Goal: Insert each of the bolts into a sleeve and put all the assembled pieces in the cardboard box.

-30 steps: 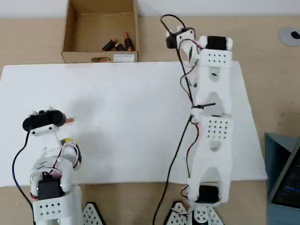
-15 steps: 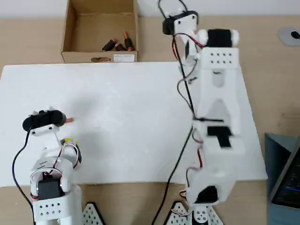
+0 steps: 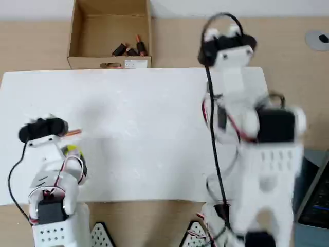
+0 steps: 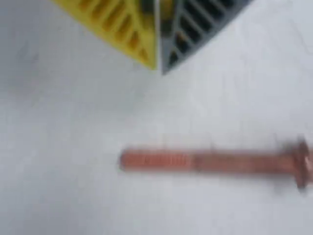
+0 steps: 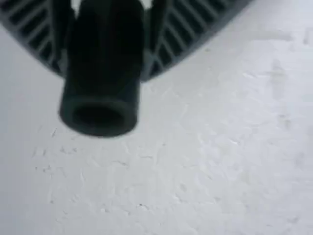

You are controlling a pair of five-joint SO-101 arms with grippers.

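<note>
From above, the cardboard box (image 3: 92, 63) sits at the far edge of the wooden table (image 3: 31, 41), just past the big white mat (image 3: 144, 128). There's a little cluster of assembled pieces (image 3: 128, 49) inside it, over toward the box's right wall. The left arm (image 3: 51, 175) is hunched over the near-left part of the mat, and one copper bolt (image 3: 72, 133) is lying flat on the mat, poking out right beside the arm's head. The right arm (image 3: 257, 144) stands tall on the other side, with its head up around the mat's far edge, well away from both the bolt and the box. From the left wrist camera, the left gripper (image 4: 159, 61) has its yellow and grey jaws pressed together tip to tip with nothing between them. The bolt is lying on the white surface a bit off from those tips, not touching them, and you can make out the flanged head at one end. On the right wrist camera, the right gripper (image 5: 105, 68) is clamped on a black sleeve (image 5: 100, 105). The sleeve's open end sticks out past the grey jaws, and it hangs above the bare mat.
</note>
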